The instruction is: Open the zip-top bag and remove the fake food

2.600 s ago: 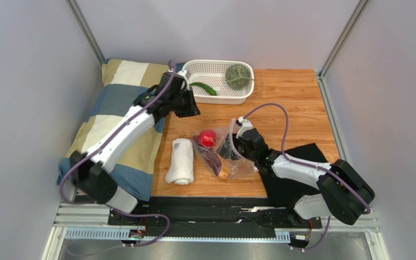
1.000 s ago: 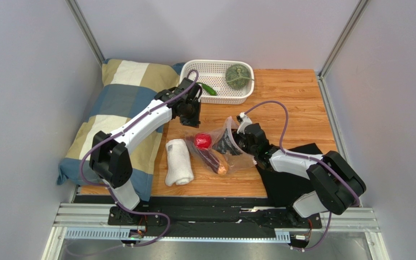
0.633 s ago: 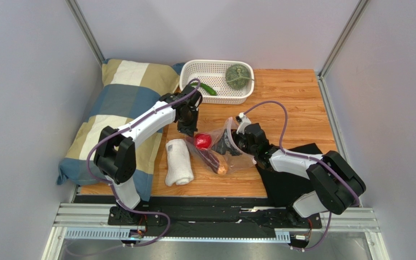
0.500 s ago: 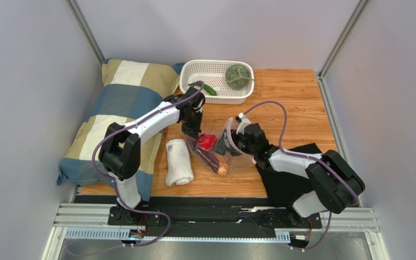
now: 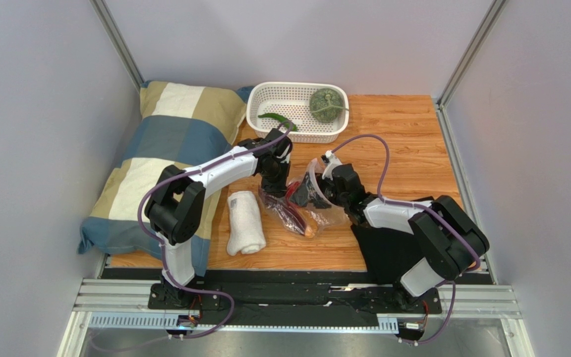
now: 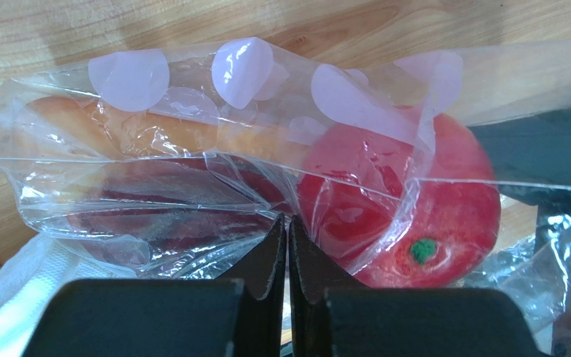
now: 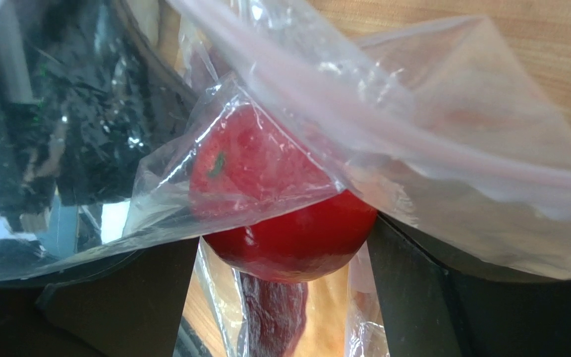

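At the middle of the wooden table [image 5: 400, 141], the left gripper [image 6: 287, 223] points onto the zip-top bag [image 6: 154, 171] with its two black fingers pressed flat together. The tips meet right at the crinkled film, and whether a fold is pinched between them cannot be told. Two pieces of the fake food are inside the bag. The red tomato [image 6: 407, 216] sits just beyond those tips and a little to one side. Touching it lies the elongated purple-and-orange piece [image 6: 192, 134], whose long axis runs crosswise to the fingers. From the opposite side the right gripper [image 7: 285, 230] faces the same tomato with its fingers spread wide and nothing clamped. The tomato is framed between them under draped film and the pinkish zip strip [image 7: 452, 152], so the right arm looks better placed to reach it (a judgement only, since the film hides how far the mouth is open). Farther out, the round green vegetable [image 5: 326, 104] and slim green pepper [image 5: 277, 119] lie in the white basket [image 5: 300, 137] at the far edge, out of the bag. A rolled white towel [image 5: 247, 219] lies just beside the bag. No brand or writing can be read: the bag bears only pale round dots, and a dark mark on the towel is too small to make out.
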{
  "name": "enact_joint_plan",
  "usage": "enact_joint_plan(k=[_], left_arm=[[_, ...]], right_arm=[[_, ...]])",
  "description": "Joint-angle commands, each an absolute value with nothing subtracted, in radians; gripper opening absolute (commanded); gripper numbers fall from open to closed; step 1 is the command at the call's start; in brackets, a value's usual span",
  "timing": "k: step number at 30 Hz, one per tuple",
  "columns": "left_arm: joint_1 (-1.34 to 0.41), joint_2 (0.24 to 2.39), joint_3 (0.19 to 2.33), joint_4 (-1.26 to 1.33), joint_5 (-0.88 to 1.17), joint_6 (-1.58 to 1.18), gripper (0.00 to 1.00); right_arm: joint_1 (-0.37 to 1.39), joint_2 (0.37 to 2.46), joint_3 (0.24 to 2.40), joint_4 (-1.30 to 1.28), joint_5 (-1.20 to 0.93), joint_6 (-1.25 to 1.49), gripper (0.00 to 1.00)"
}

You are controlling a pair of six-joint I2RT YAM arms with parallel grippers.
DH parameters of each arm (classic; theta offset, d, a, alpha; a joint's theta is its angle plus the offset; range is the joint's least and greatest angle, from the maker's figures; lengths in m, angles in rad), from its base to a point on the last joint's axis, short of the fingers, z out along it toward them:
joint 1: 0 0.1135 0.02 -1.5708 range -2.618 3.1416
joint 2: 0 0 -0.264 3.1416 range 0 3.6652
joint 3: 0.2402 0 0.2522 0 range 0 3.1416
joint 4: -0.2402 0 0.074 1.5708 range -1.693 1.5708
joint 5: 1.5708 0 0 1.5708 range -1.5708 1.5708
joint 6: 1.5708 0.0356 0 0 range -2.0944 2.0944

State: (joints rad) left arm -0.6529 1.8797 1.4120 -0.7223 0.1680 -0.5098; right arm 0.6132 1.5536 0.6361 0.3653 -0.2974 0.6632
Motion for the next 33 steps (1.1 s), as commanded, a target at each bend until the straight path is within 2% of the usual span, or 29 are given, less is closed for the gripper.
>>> enact_joint_plan(k=[1, 4, 7, 8, 10, 11, 12, 16, 22, 24, 28, 33], left_arm=[[-0.669, 1.871, 1.413, -0.684, 0.232, -0.515, 0.06], [-0.669, 1.873, 1.402, -0.673, 0.233, -0.509, 0.06], [-0.67, 1.87, 1.404, -0.672, 0.216, -0.508, 0.06], [-0.669, 1.865, 1.407, -0.676, 0.204, -0.508, 0.06], [-0.667, 1.842, 1.413, -0.687, 0.166, -0.5, 0.07], [-0.669, 1.836, 1.416, -0.693, 0.157, -0.496, 0.08], [-0.667, 1.826, 1.423, -0.709, 0.147, -0.492, 0.08], [-0.666, 1.804, 1.421, -0.746, 0.1, -0.511, 0.08], [-0.661, 1.815, 1.388, -0.703, 0.106, -0.529, 0.09], [-0.661, 1.792, 1.397, -0.7, 0.097, -0.519, 0.1], [-0.661, 1.714, 1.413, -0.703, 0.075, -0.502, 0.2], [-0.663, 1.675, 1.393, -0.721, 0.058, -0.511, 0.21]], right_arm=[[0.611, 1.585, 0.69, 0.436, -0.288, 0.658, 0.82], [0.611, 1.58, 0.701, 0.448, -0.305, 0.652, 0.81], [0.609, 1.572, 0.735, 0.391, -0.304, 0.626, 0.56], [0.611, 1.56, 0.741, 0.37, -0.299, 0.621, 0.43], [0.611, 1.52, 0.787, 0.237, -0.29, 0.597, 0.26], [0.611, 1.502, 0.802, 0.182, -0.281, 0.58, 0.09], [0.611, 1.482, 0.816, 0.131, -0.272, 0.566, 0.01], [0.607, 1.358, 0.839, -0.154, -0.218, 0.54, 0.0], [0.609, 1.247, 0.986, -0.608, -0.212, 0.509, 0.0], [0.609, 1.194, 1.023, -0.685, -0.193, 0.491, 0.0], [0.607, 1.125, 1.063, -0.854, -0.157, 0.492, 0.0], [0.607, 1.054, 1.162, -0.983, -0.183, 0.517, 0.0]])
